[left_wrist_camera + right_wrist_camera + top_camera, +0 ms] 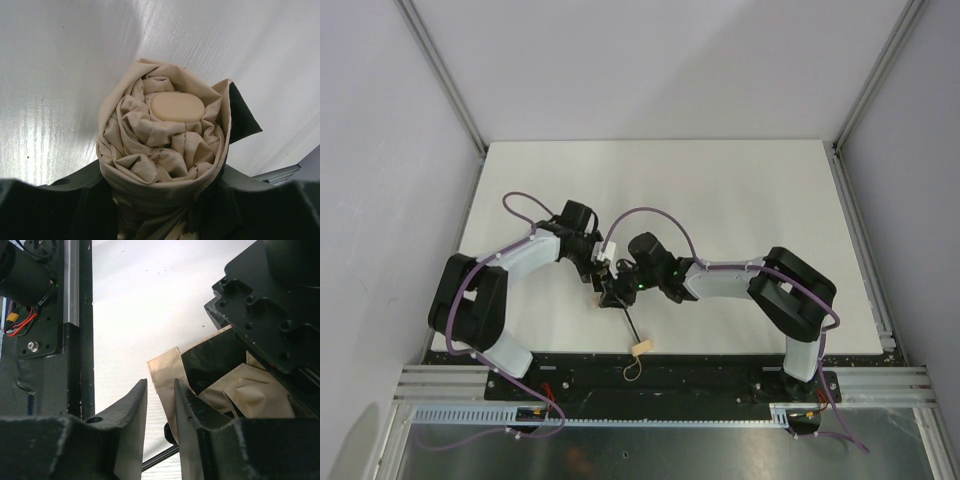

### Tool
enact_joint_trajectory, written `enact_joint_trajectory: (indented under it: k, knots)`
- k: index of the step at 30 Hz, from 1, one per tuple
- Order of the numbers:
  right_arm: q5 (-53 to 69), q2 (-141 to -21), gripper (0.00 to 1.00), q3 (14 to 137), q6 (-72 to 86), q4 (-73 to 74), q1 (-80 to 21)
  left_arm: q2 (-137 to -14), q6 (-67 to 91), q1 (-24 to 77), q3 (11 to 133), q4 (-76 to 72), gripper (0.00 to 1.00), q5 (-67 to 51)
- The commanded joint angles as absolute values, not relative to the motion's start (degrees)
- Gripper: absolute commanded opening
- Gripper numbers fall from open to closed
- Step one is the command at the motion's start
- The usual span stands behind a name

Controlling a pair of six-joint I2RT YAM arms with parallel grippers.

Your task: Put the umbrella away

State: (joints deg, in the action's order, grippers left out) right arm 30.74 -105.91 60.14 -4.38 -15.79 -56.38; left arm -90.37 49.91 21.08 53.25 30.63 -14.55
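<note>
White tabletop (pixel 720 200) is spreading under everything, and the two black-and-white arms are reaching in from the near edge, the left arm (pixel 525 255) bending in from the left and the right arm (pixel 730 280) from the right, meeting just near of the table's middle. That is where the umbrella (pixel 160 145) is sitting, between the two wrists, its tan canopy bunched into a rough roll of folds. The left gripper (pixel 160 196) is clasping this roll from both sides, its dark fingers (pixel 55 210) pressing into the cloth low down, with a smooth rounded cap (pixel 177 106) showing at the centre of the bundle. The right gripper (pixel 161 386) is standing just beside the cloth with only a narrow gap between its pads, and nothing is lying in that gap; a flap of fabric is hanging just past its fingertips. From the bundle the thin black shaft (pixel 632 322) is running toward the near edge, ending in the small pale handle (pixel 642 347), with the wrist loop (pixel 633 373) trailing onto the black base plate.
</note>
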Motion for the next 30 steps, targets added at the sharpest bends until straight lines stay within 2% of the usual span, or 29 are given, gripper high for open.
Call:
enact_joint_trajectory:
  k: [1,6,9,11,14,16,23,30]
  knots:
    - [32.0,-108.66,0.36,60.45,-1.97,-15.1,-55.95,-89.74,50.35,20.67,56.33,29.78,0.0,-18.03]
    - [32.07,-109.58,0.43,60.08,2.27,-17.34,-55.7,-89.65,50.61,20.65,56.48,29.76,0.0,-18.43]
    - [27.88,-109.95,0.39,60.01,3.62,-18.41,-55.88,-89.21,50.78,20.58,56.56,29.79,0.0,-18.49]
    - [23.65,-109.82,0.31,60.07,3.52,-17.94,-56.25,-88.86,50.84,20.63,56.48,29.79,0.0,-18.33]
    - [14.0,-109.61,0.09,60.52,1.41,-15.56,-57.89,-88.34,51.46,20.6,56.18,29.73,0.0,-18.1]
    - [6.09,-109.73,0.02,61.27,-0.4,-13.34,-59.74,-88.31,52.22,20.53,55.99,29.8,0.0,-18.08]
    - [-23.41,-110.95,0.0,62.22,-5.15,-11.23,-64.61,-89.75,53.61,20.49,55.47,30.64,0.0,-17.06]
    - [-24.87,-109.44,0.0,64.12,-7.7,-10.27,-65.79,-91.03,53.62,20.53,55.02,30.99,0.0,-16.59]
